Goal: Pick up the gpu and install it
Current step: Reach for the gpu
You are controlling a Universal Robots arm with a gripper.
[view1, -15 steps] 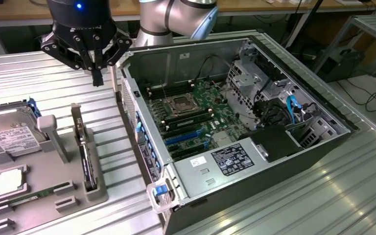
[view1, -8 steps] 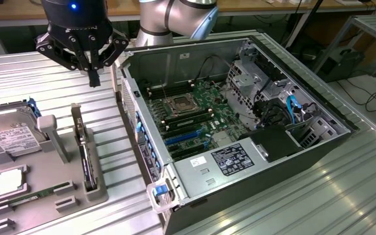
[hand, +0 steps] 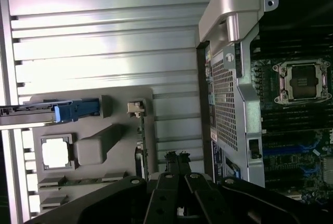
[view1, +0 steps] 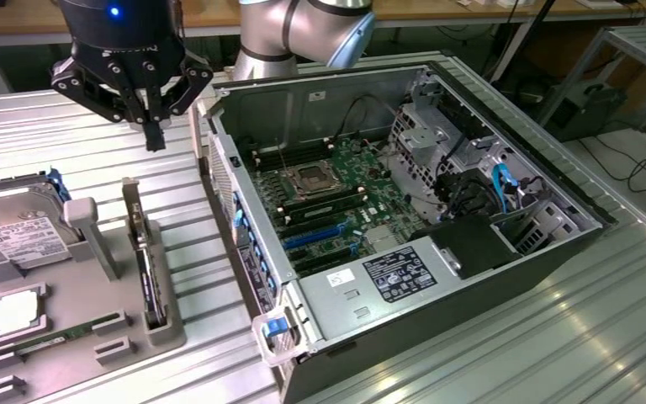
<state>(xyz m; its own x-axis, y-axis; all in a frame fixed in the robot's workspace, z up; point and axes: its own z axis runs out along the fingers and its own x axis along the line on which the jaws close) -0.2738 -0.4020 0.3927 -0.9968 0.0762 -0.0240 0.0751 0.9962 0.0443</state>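
– Over the bench (view1: 592, 337), above the strip between the grey tray (view1: 76, 286) and the open computer case (view1: 335, 295), I have the claw (view1: 152, 139) hanging. The gpu (view1: 144, 252) stands on edge in its slot on the tray, below the claw and untouched.

– What could go wrong from there?

– Alignment, mostly. The card is thin and upright, so I judge that a descent off its line could land a finger on one of the tray's posts or tip the card in its slot. The hard drive (view1: 20, 231) sits near it on the exterior view's left and the case wall is close on the exterior view's right, so sideways drift has little room. Going down with the claw as it stands would press on the card's top edge instead of straddling it, and that could stress the board.

– How is the claw set?

– Fully closed. The fingertips (hand: 177, 159) meet with nothing between them, and they touch nothing. From the wrist view I see them just beside the card's thin edge, with its silver bracket (hand: 136, 107) at the far end.
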